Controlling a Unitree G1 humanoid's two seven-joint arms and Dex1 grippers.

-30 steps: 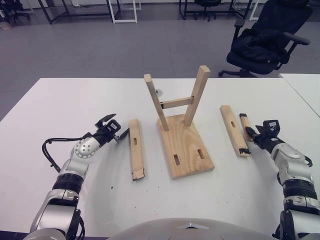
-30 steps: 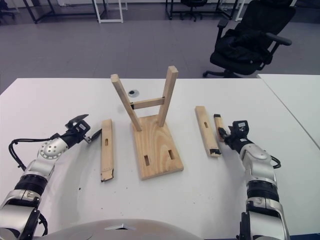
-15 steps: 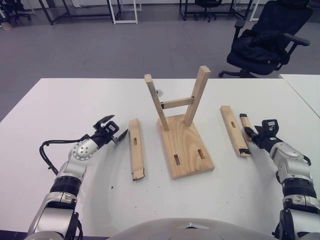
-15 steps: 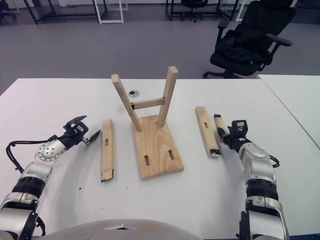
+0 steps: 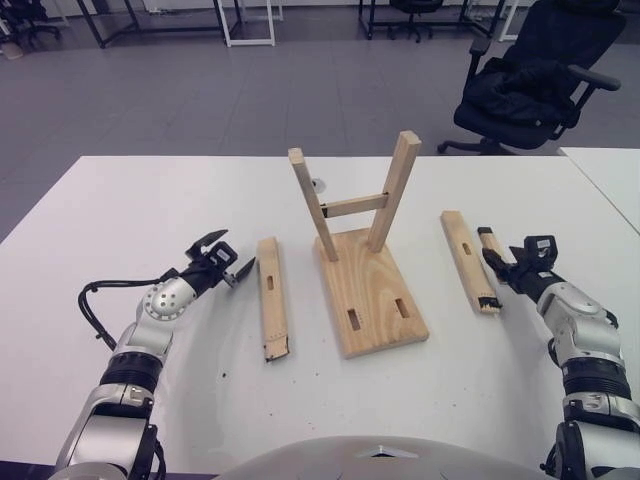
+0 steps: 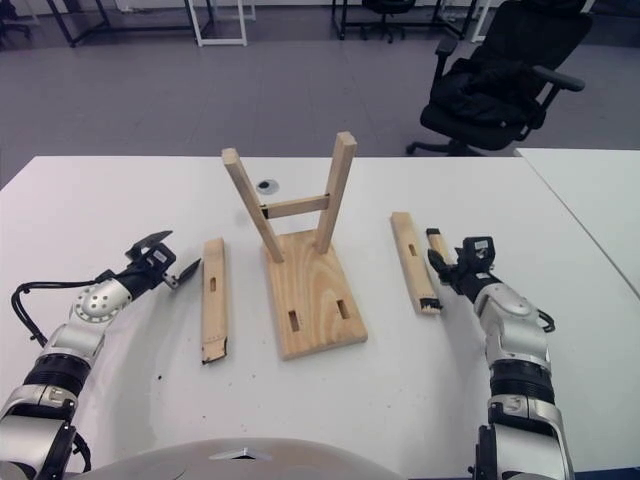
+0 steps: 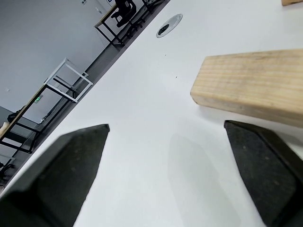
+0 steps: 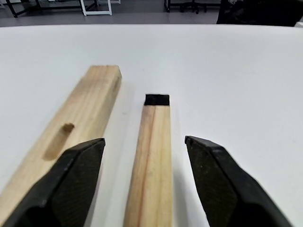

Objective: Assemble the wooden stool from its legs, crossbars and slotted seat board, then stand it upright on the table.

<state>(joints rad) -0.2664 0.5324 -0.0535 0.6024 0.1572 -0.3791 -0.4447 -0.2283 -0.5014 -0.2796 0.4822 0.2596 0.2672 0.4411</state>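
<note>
While the board (image 5: 375, 290) lies flat on the table (image 5: 120, 200) with two legs (image 5: 313, 205) and a rail (image 5: 355, 206) standing in its far slots, the action is out on the right. Right gripper (image 8: 144, 141) sits low at the loose crossbar (image 8: 151, 161), jaws wide apart, one finger either side of it. The bar's long axis runs straight away from the wrist, black-tipped end farthest, so a closing pinch should land across its width. Parallel and just beside it lies the right leg (image 8: 71, 127), close to one finger, and that's the piece not to catch. Across the board, left gripper (image 5: 232, 256) is spread open too, holding nothing, by the far end of the left leg (image 5: 271, 295). Right arm is plainly nearer the crossbar.
</note>
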